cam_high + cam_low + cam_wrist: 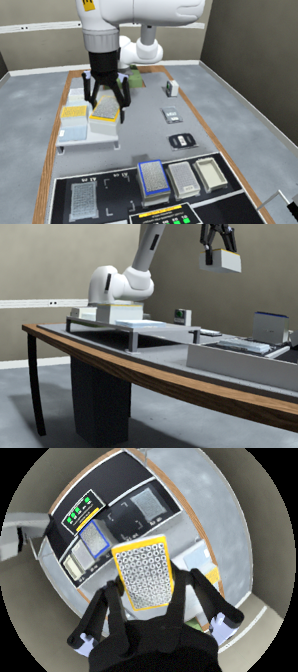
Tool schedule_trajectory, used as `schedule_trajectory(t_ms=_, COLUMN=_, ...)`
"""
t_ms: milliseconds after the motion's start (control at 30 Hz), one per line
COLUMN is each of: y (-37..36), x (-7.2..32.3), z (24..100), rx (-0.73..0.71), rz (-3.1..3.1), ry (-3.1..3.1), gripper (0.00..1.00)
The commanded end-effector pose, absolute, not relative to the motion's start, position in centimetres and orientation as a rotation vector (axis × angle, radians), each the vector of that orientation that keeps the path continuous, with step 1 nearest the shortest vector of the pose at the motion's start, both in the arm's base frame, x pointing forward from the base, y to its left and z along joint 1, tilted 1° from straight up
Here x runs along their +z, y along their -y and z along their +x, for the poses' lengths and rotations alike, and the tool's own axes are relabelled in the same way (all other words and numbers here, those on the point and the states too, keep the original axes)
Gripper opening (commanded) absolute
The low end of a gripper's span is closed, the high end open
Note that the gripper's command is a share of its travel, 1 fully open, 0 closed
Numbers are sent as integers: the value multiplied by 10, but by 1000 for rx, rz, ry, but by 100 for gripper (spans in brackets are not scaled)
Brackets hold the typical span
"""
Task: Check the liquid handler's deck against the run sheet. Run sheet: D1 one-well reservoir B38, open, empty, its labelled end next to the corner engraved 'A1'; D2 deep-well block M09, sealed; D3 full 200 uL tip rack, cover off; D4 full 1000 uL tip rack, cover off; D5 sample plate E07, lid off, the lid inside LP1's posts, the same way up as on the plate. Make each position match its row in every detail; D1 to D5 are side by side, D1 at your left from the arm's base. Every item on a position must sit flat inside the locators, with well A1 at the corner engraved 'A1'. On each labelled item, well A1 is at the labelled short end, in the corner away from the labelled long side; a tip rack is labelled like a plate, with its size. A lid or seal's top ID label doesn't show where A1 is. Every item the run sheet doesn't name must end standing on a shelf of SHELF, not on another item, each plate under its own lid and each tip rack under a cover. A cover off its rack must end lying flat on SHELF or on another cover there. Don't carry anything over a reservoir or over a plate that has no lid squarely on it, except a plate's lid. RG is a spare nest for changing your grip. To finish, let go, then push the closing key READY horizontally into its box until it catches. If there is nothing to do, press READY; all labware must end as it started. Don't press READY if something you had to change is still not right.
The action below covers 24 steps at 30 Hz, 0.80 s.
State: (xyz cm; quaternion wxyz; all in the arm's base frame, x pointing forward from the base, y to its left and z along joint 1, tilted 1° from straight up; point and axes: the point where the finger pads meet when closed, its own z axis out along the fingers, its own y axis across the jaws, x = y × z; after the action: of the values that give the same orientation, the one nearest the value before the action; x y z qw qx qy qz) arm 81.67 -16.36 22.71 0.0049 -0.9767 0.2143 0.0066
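Observation:
My gripper [106, 111] is shut on a yellow-rimmed tip rack [104, 115], full of tips with no cover, and holds it level high above the table. The rack also shows in the side view [220, 261] and in the wrist view [141, 571]. On the black deck, from right to left, are an open cream reservoir [210, 174], a sealed deep-well block [183, 179], a blue-rimmed tip rack [153, 178], an empty position [118, 197] and a clear sample plate [83, 200].
The shelf [87, 138] at the left carries a yellow-topped rack [74, 113], a pale blue cover [72, 133] and a white item [76, 95] behind. A lid lies in the post nest [171, 114]. A spare nest [182, 140] and the key box [172, 88] stand to the right.

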Motion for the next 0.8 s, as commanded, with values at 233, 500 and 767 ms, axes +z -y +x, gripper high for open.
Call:
schedule_trajectory(t_ms=233, y=167, x=227, z=816, rx=13, rz=-2965, ry=-1017, gripper=10)
schedule_trajectory(t_ms=500, y=167, x=227, z=816, rx=13, rz=-2899, ry=-1194, gripper=10)
schedule_trajectory(t_ms=767, y=167, x=227, z=816, rx=14, rz=-2822, ry=-1368, gripper=10)
